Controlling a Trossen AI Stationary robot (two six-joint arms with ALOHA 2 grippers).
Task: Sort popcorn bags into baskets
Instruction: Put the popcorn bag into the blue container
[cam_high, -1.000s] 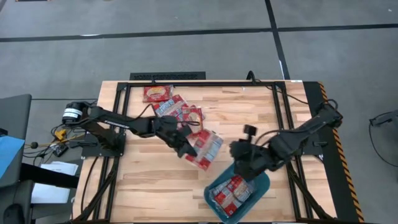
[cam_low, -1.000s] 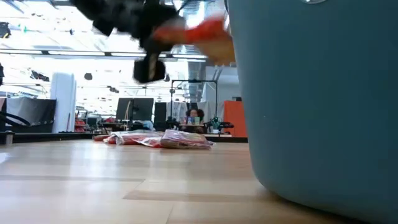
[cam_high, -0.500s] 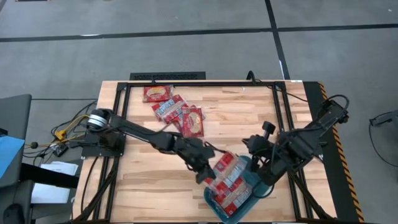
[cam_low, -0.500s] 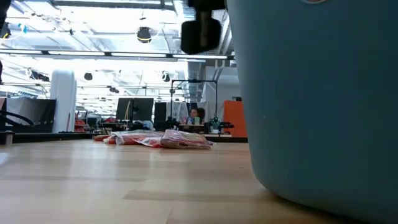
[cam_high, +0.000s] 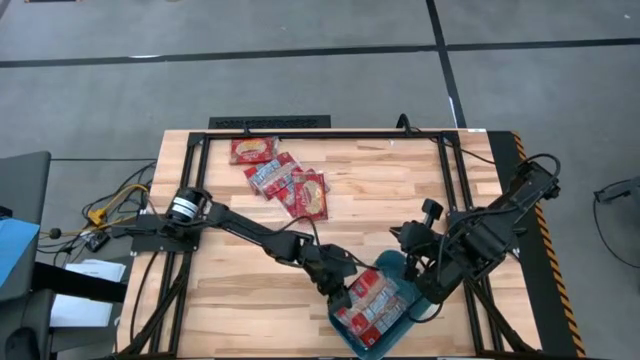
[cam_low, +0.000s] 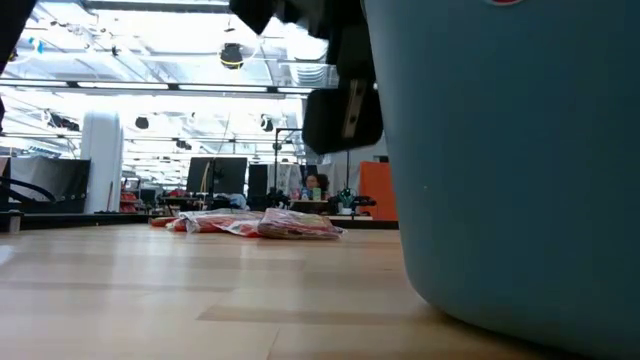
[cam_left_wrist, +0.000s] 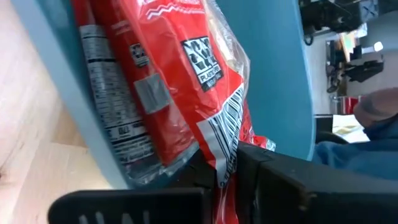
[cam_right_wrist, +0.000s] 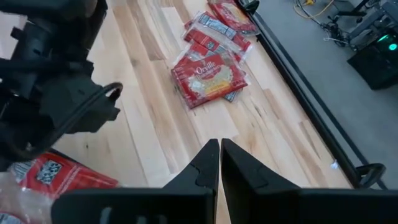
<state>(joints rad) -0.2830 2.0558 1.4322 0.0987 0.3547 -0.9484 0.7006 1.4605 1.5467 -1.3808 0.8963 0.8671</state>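
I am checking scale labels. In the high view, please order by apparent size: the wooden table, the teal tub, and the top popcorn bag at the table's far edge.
1. Wooden table, by far the largest.
2. Teal tub, partly hidden by both arms.
3. Popcorn bag, smallest.

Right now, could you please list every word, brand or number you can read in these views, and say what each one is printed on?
"Orville": on the top popcorn bag of the pile on the table, right wrist view.
Barcode and fine print on the bag pinched by the left gripper at the tub: too small to read.
Other bags' labels: too blurred.
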